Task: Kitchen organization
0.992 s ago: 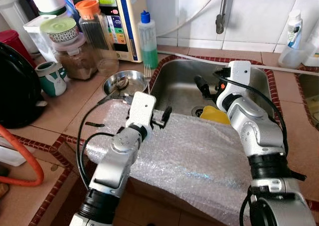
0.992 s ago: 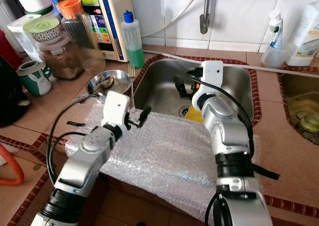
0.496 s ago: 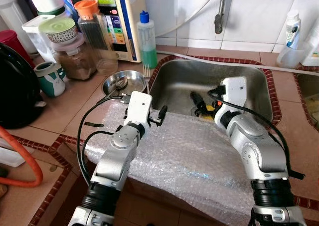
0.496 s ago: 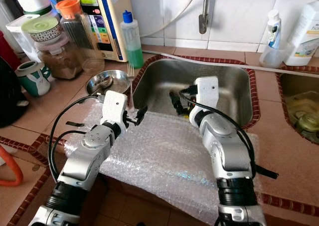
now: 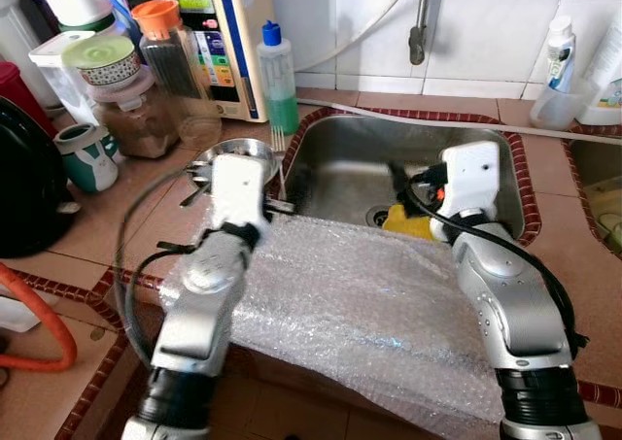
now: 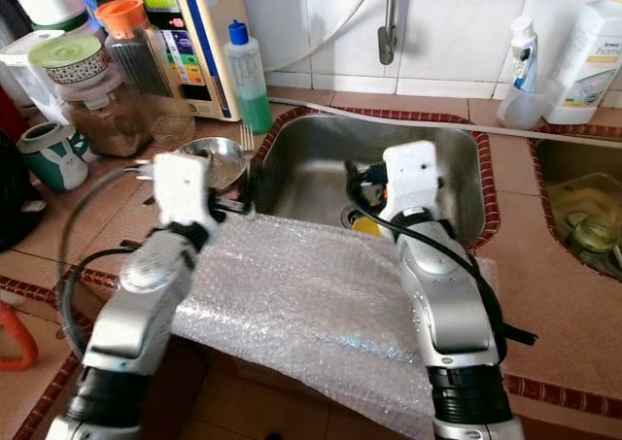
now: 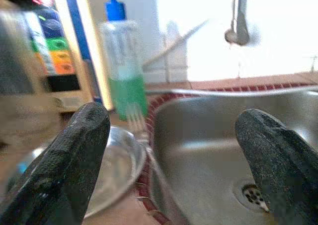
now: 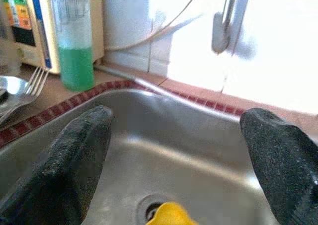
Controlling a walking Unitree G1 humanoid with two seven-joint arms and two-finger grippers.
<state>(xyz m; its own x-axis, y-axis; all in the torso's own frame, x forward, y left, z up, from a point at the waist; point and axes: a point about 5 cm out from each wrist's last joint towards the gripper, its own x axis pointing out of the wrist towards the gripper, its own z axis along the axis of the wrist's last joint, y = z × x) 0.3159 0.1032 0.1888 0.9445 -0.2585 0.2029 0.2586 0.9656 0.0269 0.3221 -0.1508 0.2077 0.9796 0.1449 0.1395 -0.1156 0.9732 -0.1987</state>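
A crinkled, translucent sheet of bubble wrap (image 5: 360, 299) lies draped over the front edge of the tiled bench (image 5: 126, 221), just below both end effectors and reaching the near rim of the steel sink (image 5: 350, 163).

The left end effector (image 7: 174, 150) hovers beyond the wrap's far left corner, its two rough black fingers (image 7: 74, 145) spread wide and holding nothing. Just ahead of it sits a shiny, shallow round metal dish (image 5: 233, 153) with a fork (image 5: 279, 147) leaning at the sink's rim; the left wrist view shows the fork's tines in blur.

The right end effector (image 8: 184, 155) hangs over the sink basin, fingers likewise spread and empty. Below it, near the drain (image 7: 253, 195), lies a smooth yellow object (image 5: 408, 221); its form is unclear.

Beyond the left end effector stands a clear bottle of green liquid with a blue cap (image 5: 277, 76), beside a cream appliance with coloured buttons (image 5: 219, 32). Jars (image 5: 136, 100) and a green-and-white mug (image 5: 86, 153) crowd the bench further left. A tap (image 5: 418, 17) hangs from the white tiled wall.
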